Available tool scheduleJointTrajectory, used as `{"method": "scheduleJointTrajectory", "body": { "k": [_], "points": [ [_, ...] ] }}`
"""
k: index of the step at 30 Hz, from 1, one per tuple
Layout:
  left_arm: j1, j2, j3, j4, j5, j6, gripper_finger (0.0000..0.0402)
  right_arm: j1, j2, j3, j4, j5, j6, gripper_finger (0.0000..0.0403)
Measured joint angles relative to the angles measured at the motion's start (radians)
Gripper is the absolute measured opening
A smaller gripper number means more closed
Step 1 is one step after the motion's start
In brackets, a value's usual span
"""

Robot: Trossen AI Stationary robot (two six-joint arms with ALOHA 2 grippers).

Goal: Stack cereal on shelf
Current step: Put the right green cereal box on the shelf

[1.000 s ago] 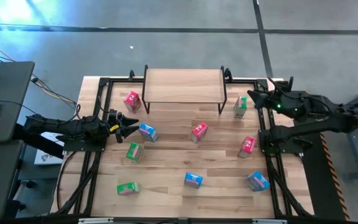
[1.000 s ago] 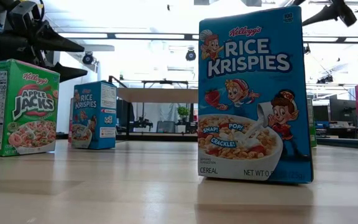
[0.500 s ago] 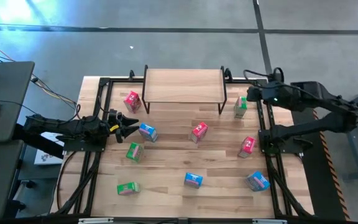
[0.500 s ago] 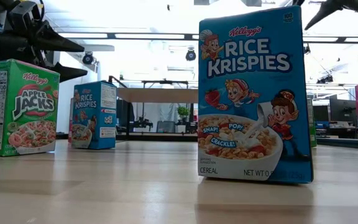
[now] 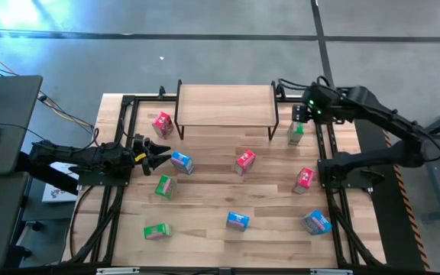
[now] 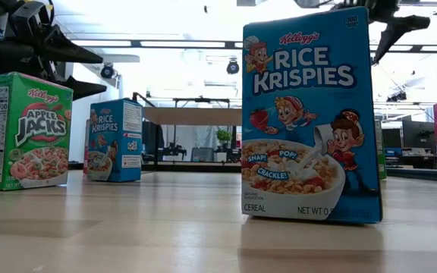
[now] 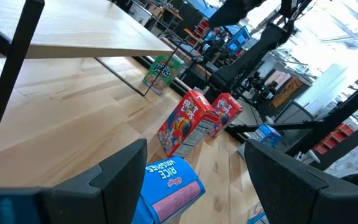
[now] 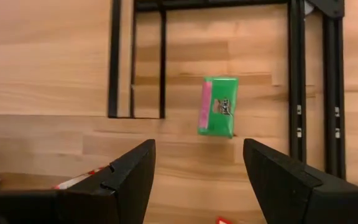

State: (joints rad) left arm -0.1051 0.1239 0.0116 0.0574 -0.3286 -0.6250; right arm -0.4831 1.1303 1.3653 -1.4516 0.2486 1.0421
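Closest to the low camera, a blue Rice Krispies box [image 6: 306, 114] stands upright on the pale slatted surface [image 6: 127, 227], with a green Apple Jacks box [image 6: 24, 130] to one side and a second blue box [image 6: 115, 140] farther back. Beyond them the shelf [image 6: 192, 115] shows edge-on, and past it a bright room of desks and ceiling lights. From above, the surface [image 5: 205, 229] sits on a grey concrete floor [image 5: 205, 46], and the boxes lie scattered in front of the bare shelf [image 5: 225, 105].

The left end effector [image 5: 159, 155] hangs low at the surface's left side with its fingers apart, empty, just beside a blue box [image 5: 181, 162]; its wrist camera shows that box [image 7: 169, 182] between the spread fingers and two red boxes [image 7: 185, 121] farther off.

The right end effector [image 5: 299, 113] hovers at the shelf's right end, fingers apart and empty, well above a green box [image 5: 295, 133]. Its wrist camera shows that box [image 8: 217, 106] from overhead, near the shelf's black leg [image 8: 162, 59].
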Motion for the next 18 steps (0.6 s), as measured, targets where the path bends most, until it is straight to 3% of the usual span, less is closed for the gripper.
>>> {"method": "scheduleJointTrajectory", "body": {
  "k": [11,18],
  "points": [
    [0.0,0.0,0.0,0.0,0.0,0.0,0.0262,-0.201,0.069,-0.155,0.111,-0.181,-0.206,0.0236],
    [0.0,0.0,0.0,0.0,0.0,0.0,0.0262,-0.238,0.069,-0.26,0.204,-0.194,-0.213,0.0236]
  ]
}}
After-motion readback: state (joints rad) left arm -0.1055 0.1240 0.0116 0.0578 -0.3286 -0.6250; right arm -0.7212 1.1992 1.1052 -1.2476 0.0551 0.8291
